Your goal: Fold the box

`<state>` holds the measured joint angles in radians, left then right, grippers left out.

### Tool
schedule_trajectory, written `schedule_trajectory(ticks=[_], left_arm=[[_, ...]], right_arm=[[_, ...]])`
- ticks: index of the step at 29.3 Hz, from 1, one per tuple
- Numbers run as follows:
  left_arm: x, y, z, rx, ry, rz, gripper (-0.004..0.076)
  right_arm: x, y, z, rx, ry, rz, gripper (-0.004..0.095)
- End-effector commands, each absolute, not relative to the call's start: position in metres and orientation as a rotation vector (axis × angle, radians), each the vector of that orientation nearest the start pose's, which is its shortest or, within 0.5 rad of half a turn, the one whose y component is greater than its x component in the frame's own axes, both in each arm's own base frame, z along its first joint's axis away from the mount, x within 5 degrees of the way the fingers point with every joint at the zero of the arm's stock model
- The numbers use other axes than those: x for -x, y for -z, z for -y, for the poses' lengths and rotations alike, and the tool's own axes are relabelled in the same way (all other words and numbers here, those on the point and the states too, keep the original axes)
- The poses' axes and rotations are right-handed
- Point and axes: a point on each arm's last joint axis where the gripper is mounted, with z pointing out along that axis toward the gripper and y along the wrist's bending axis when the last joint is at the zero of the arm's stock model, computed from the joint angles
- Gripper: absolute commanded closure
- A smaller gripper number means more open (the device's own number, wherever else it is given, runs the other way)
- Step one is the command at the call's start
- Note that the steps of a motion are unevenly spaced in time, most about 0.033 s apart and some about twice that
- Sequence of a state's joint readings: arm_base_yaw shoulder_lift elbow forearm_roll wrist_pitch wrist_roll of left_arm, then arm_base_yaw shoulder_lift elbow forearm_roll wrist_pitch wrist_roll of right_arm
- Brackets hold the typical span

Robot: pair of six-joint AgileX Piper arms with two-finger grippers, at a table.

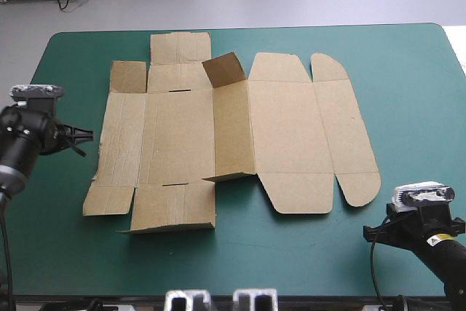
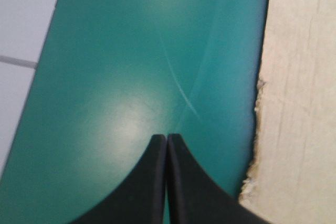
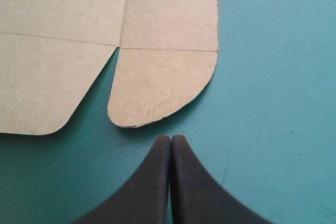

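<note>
The brown box (image 1: 233,136) lies as a cut sheet spread nearly flat in the middle of the teal-green table; one small flap (image 1: 224,69) near its far side stands raised, and the near flaps lift slightly. My left gripper (image 1: 81,136) hovers off the sheet's left edge, shut and empty; in its wrist view the gripper (image 2: 167,139) shows the box's ragged edge (image 2: 294,103) beside it. My right gripper (image 1: 378,231) sits near the front right corner, shut and empty; in its wrist view the gripper (image 3: 171,139) points at the box's rounded flap (image 3: 157,87) just ahead.
Bare teal-green cover (image 1: 291,260) runs along the front, and more lies on the right side (image 1: 415,107). The table's left edge (image 2: 31,77) shows in the left wrist view, with pale floor beyond.
</note>
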<state>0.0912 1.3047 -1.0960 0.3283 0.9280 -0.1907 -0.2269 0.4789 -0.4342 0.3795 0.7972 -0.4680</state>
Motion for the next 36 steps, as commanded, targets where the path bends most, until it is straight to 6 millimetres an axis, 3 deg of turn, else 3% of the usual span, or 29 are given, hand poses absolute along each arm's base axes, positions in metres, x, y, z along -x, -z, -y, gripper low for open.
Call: schedule_trajectory(ticks=[1,3,6,11,20,24,30,36], left_arm=[[-0.271,-0.347,-0.075,0.399,-0.091,-2.555,0.0734],[-0.277,-0.348,-0.103,0.541,0.195,-2.617,0.0734],[-0.277,-0.345,-0.128,0.598,0.388,-2.658,0.0734],[-0.279,-0.340,-0.148,0.571,0.378,-2.636,0.0734],[-0.283,-0.328,-0.151,0.504,0.393,-2.699,0.0705],[-0.291,-0.324,-0.149,0.469,0.489,-2.673,0.0573],[-0.296,-0.320,-0.147,0.384,0.543,-2.655,0.0241],[-0.292,-0.292,-0.141,0.475,0.661,-2.705,0.0225]], right_arm=[[-0.090,-0.273,-0.004,0.085,-0.078,-2.188,0.0927],[-0.090,-0.273,-0.004,0.085,-0.078,-2.188,0.0927],[-0.090,-0.273,-0.004,0.085,-0.078,-2.188,0.0927],[-0.090,-0.273,-0.004,0.085,-0.078,-2.188,0.0927],[-0.090,-0.273,-0.004,0.085,-0.078,-2.188,0.0927],[-0.090,-0.273,-0.004,0.085,-0.078,-2.188,0.0927],[-0.090,-0.273,-0.004,0.083,-0.079,-2.189,0.0927],[-0.090,-0.273,-0.004,0.082,-0.079,-2.189,0.0927]])
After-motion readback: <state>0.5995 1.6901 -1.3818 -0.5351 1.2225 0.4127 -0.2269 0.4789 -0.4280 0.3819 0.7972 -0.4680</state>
